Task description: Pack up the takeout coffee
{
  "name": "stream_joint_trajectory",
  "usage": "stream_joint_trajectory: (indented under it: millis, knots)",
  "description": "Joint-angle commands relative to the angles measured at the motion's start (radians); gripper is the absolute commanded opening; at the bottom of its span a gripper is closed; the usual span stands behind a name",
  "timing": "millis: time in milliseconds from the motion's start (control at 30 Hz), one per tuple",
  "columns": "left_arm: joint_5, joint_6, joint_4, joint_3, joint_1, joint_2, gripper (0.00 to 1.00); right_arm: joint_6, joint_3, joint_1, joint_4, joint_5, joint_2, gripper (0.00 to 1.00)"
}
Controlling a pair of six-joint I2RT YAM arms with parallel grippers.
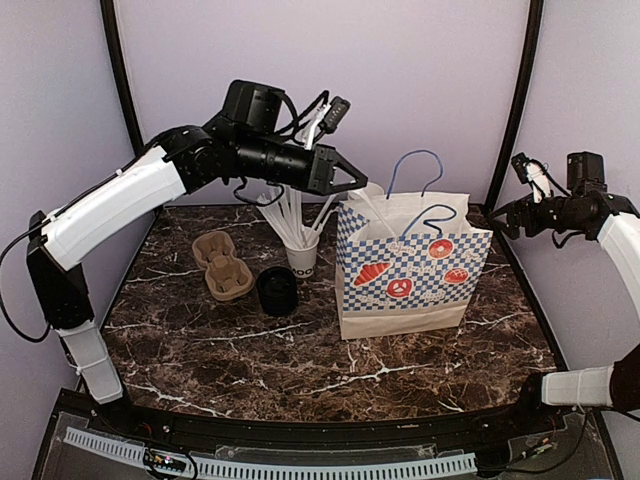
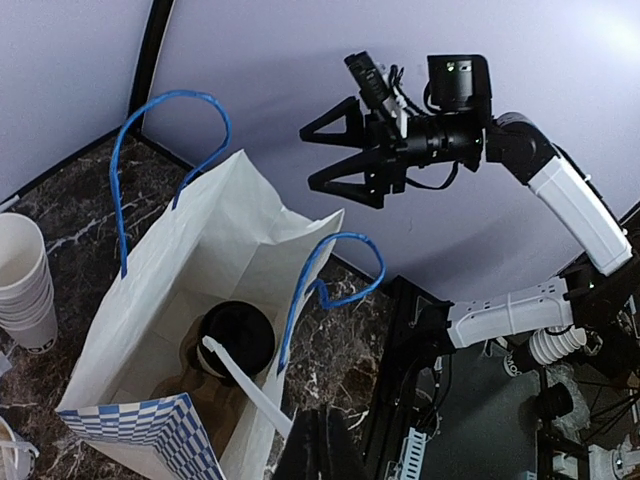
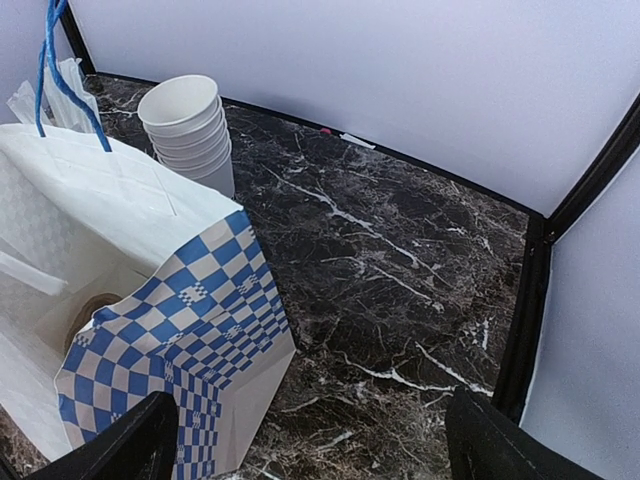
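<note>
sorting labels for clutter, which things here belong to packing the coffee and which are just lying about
Job:
- lidded cup, already in the bag
- straw beside it in the bag
- left gripper, shut above the bag

Lying about:
- carrier
- straw cup
- black lid on the table
- cup stack

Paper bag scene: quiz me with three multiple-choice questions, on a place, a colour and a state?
1. Where is the black-lidded cup? A on the carrier outside the bag; B inside the paper bag; C lying beside the bag.
2. The bag's handles are: A blue; B red; C green.
3. The right hand is: A shut on a straw; B gripping a cup; C open, empty.
Answers: B, it stands in a carrier inside the bag; A, both loops are blue; C, it gapes wide, nothing inside.
</note>
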Motion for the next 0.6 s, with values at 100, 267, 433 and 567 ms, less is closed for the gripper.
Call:
stream_joint_trajectory:
  millis: [100, 267, 433, 567]
  knots:
    - [0.01, 0.022, -0.047, 0.099, -0.01, 0.095, 0.44, 0.003, 0.041, -0.004, 0.008, -0.032, -0.019, 0.95]
    - [-0.12, 0.141, -0.043, 0.103, -0.002, 0.03, 0.67, 0.011, 0.117, -0.004, -0.02, -0.04, -0.016, 0.97]
    - [-0.261, 0.191, -0.007, 0.017, 0.049, -0.083, 0.75, 0.075, 0.204, -0.004, -0.001, 0.006, -0.007, 0.99]
    - [-0.439, 0.224, 0.023, -0.139, 0.11, -0.239, 0.75, 0.207, 0.241, -0.004, 0.106, 0.113, -0.022, 0.99]
